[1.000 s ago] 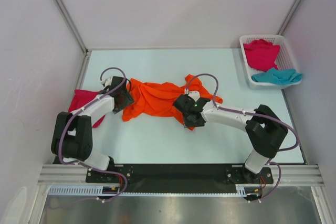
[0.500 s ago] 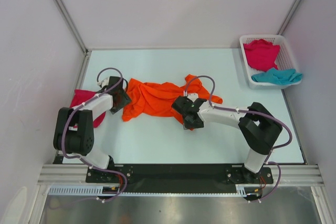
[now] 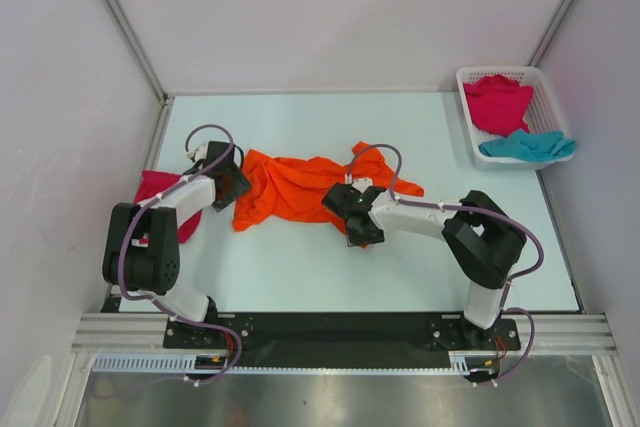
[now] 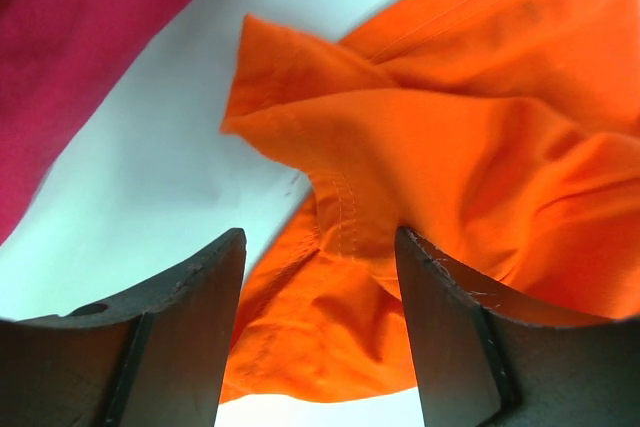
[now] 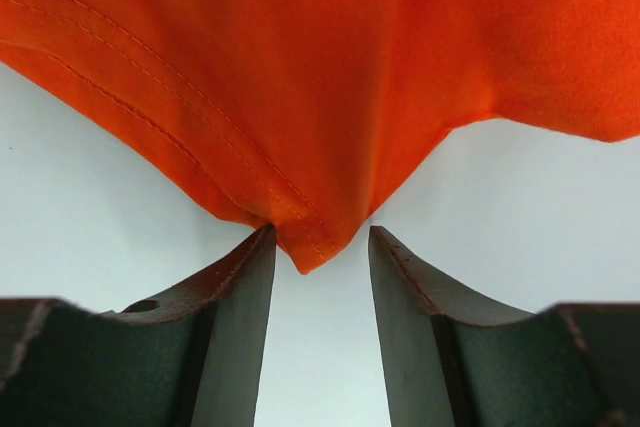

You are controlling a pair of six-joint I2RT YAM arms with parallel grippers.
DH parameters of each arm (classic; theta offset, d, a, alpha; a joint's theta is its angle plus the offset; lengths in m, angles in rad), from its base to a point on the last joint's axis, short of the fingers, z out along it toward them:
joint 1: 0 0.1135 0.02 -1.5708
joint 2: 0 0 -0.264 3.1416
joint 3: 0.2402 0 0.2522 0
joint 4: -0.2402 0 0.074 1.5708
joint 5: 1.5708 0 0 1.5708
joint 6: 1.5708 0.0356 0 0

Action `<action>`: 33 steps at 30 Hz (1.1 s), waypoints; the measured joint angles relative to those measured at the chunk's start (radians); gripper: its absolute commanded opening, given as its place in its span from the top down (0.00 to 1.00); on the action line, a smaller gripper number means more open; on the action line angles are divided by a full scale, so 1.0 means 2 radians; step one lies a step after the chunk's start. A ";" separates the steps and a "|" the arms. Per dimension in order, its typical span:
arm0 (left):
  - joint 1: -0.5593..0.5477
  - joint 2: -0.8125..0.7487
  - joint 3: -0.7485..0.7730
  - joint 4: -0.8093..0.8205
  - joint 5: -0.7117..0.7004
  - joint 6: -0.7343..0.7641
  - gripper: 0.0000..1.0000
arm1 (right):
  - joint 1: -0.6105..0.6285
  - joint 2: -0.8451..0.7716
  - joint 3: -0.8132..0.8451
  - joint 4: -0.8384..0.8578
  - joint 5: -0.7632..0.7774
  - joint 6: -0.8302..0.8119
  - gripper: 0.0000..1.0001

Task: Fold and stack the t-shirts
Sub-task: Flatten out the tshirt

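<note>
At table [image 3: 300, 277] centre, orange shirt [image 3: 300, 187] lies crumpled, long axis left-right. Your right claw [image 5: 320, 235] gapes, shirt's near corner poking between jaws, not yet clamped. Your left claw [image 4: 318, 247] gapes astride left hem.

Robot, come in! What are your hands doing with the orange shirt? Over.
Left gripper open over hem of crumpled orange cloth t-shirt. Right gripper open, shirt corner between its jaws. Nothing in the way.

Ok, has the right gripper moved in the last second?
Yes. The right gripper has lowered slightly; its open jaws straddle a corner of the orange t-shirt.
</note>
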 measured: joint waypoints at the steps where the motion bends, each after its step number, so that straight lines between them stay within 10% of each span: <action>1: 0.000 0.000 0.003 0.000 0.001 0.000 0.34 | 0.000 0.002 0.002 0.000 0.002 -0.001 0.53; 26: -0.016 0.044 0.018 0.040 0.041 -0.013 0.45 | 0.001 0.029 0.029 0.011 0.015 -0.007 0.90; 33: -0.016 0.051 0.018 0.051 0.051 -0.018 0.91 | 0.002 0.032 0.033 0.010 0.016 -0.014 1.00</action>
